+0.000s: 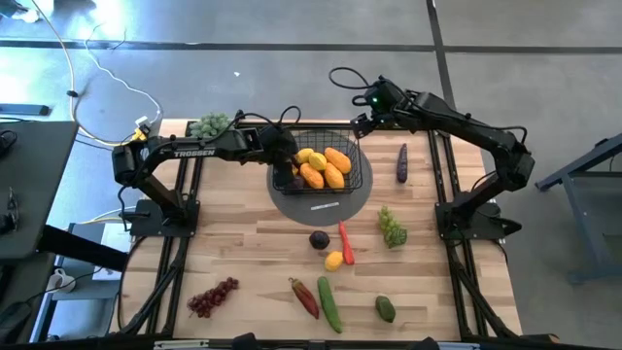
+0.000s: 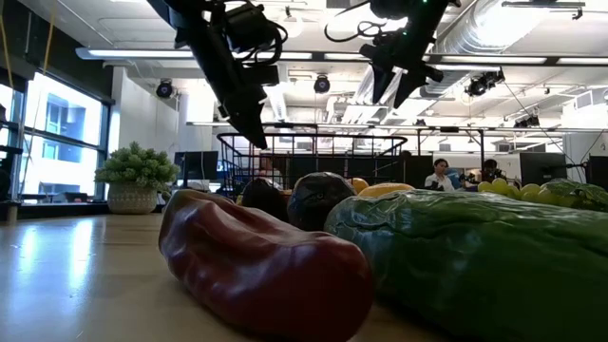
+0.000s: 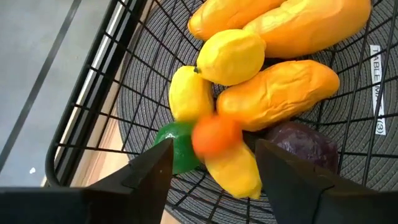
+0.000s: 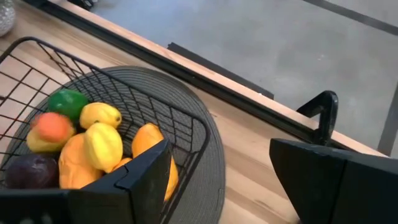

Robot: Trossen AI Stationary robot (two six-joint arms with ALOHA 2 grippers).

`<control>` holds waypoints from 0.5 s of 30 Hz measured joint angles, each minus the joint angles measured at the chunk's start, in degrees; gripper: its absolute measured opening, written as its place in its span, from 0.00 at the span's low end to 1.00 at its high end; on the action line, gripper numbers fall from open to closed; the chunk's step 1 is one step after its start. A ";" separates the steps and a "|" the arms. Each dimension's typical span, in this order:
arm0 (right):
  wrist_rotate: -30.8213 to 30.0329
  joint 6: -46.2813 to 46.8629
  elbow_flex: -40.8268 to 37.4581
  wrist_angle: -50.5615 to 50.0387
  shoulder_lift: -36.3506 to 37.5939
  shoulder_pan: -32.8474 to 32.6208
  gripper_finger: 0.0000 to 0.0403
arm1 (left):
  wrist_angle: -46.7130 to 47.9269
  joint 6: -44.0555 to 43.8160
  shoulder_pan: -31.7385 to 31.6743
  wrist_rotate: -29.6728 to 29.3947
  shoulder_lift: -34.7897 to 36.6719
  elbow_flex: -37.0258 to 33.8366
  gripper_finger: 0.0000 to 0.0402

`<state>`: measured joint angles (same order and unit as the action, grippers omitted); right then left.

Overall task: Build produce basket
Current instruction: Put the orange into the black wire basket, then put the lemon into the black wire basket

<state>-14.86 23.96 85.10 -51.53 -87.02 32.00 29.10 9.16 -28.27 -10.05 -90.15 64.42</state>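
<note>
A: Where is the basket placed, and what is seen inside it?

B: The black wire basket is set on a grey round mat at the 12 o'clock side of the table. In the left wrist view it is filled with orange mangoes, yellow lemons, a green fruit, a dark purple fruit and a small orange-red fruit.

A: How are the grippers found?

B: The left gripper is held over the basket's 9 o'clock edge. Its fingers are spread apart and nothing is gripped; the orange-red fruit, just let go, is dropping between them onto the pile. The right gripper is held just outside the basket's 2 o'clock corner, its fingers wide apart and empty.

A: Which relation is decisive for the coming move?

B: The produce not yet collected is spread toward 6 o'clock of the basket: the red chilli and a dark round fruit nearest, the cucumber farther, with its long axis running from 12 to 6 o'clock. The aubergine at 3 o'clock is judged nearer to the right arm, the purple grapes at 7 o'clock nearer to the left.

A: What is hard to make out?

B: In the low view the basket is mostly hidden behind near produce, and in the left wrist view the small orange-red fruit is blurred, so its kind cannot be told.
</note>
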 joint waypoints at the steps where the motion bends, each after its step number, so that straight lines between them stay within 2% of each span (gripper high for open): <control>1: 0.18 0.00 0.00 0.00 0.00 -0.12 0.63 | 0.00 -0.02 0.00 -0.11 0.00 0.00 0.55; 7: 0.97 0.12 0.00 0.00 0.00 -1.03 0.63 | 0.02 -0.17 0.00 -2.78 0.02 0.00 0.58; 15: 6.94 0.60 0.00 0.04 0.00 -2.32 0.63 | 0.92 -2.32 0.17 -2.99 2.69 0.02 0.58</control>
<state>-7.92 24.56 85.10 -51.48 -87.02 29.68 30.02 6.85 -28.10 -13.05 -87.46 64.45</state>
